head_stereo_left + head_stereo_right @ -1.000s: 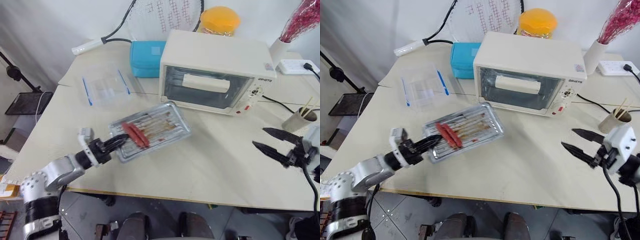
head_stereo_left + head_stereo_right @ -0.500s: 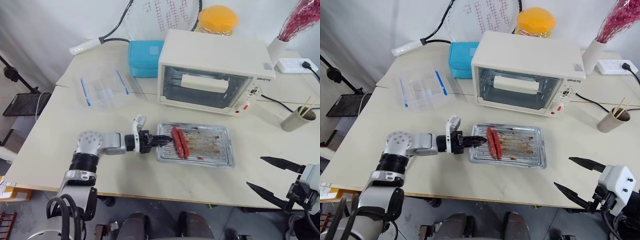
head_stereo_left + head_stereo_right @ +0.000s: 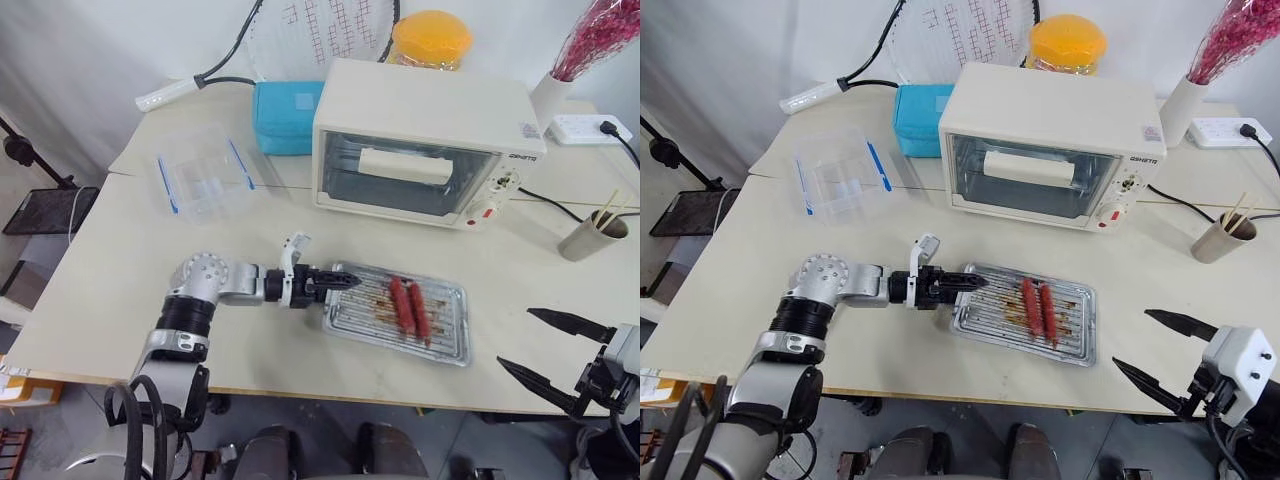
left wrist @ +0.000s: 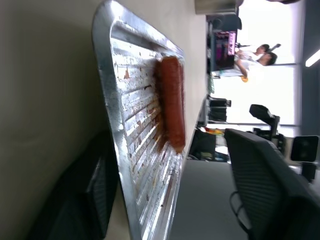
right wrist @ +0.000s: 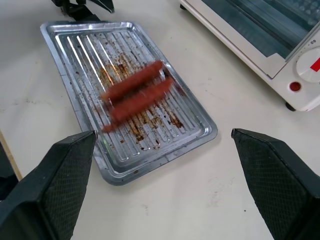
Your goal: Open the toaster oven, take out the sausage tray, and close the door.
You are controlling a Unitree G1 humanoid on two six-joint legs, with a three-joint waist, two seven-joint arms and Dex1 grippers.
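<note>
Resting flat on the tabletop [image 3: 120, 250], the sausage tray [image 3: 398, 312] now lies in front of the toaster oven [image 3: 430, 140]; a second ago the left claw [image 3: 345, 282] held it tilted in the air, further to the left. The sausages [image 3: 408, 306] have rolled from the tray's left part toward its right part. The left claw has let go: its fingers stand apart at the tray's left rim, no longer pinching it. The right claw [image 3: 545, 348] hangs wide open, well apart from the tray, holding nothing. The door [image 3: 415, 172] looks shut, so the task seems almost finished. Left of the toaster oven, a clear plastic container [image 3: 205, 177] with blue clips appears empty.
</note>
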